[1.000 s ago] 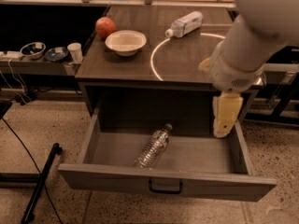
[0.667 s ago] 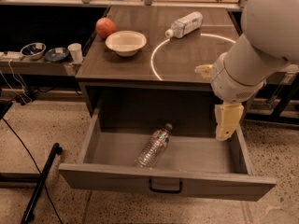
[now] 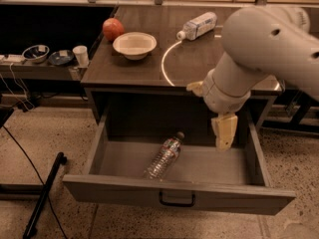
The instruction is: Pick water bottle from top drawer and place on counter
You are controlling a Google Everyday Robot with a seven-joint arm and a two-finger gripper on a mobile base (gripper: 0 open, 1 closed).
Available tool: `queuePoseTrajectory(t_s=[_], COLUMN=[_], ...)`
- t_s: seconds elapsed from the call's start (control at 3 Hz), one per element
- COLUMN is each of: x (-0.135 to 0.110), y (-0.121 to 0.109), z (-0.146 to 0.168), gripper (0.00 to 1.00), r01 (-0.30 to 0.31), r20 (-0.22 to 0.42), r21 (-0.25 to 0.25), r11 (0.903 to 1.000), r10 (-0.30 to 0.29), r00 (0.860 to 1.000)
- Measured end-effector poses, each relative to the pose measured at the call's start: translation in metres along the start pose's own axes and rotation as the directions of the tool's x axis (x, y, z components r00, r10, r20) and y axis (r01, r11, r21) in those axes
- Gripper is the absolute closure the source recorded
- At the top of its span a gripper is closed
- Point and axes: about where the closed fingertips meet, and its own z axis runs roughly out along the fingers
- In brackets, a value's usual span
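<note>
The water bottle [image 3: 163, 156], clear and ribbed with a dark cap, lies on its side in the open top drawer [image 3: 179, 190], cap pointing to the back right. My gripper [image 3: 224, 138] hangs over the drawer's right part, to the right of the bottle and above the drawer floor, holding nothing. The counter [image 3: 149, 63] with its white circle outline is above the drawer.
On the counter stand a white bowl [image 3: 134, 45], a red apple [image 3: 113, 29] and a white-labelled bottle [image 3: 198, 26] lying on its side. A low shelf at the left holds small bowls [image 3: 36, 53] and a cup [image 3: 79, 55]. A black pole [image 3: 42, 195] lies on the floor at the left.
The arm has moved left and forward, and the gripper now hangs a little lower over the drawer's right part. The water bottle has not moved.
</note>
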Motion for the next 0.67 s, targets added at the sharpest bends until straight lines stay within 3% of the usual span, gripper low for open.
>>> queuePoseTrajectory(t_s=[0.33, 0.67], x=[-0.017, -0.029], y=[0.006, 0.016], z=[0.066, 0.110], gripper=[0.00, 0.00], r01=[0.228, 0.441], r20=[0.004, 0.038], r21=[-0.065, -0.064], r11=[0.9715, 0.8951], r10=[-0.228, -0.440], r00=[0.974, 0.897])
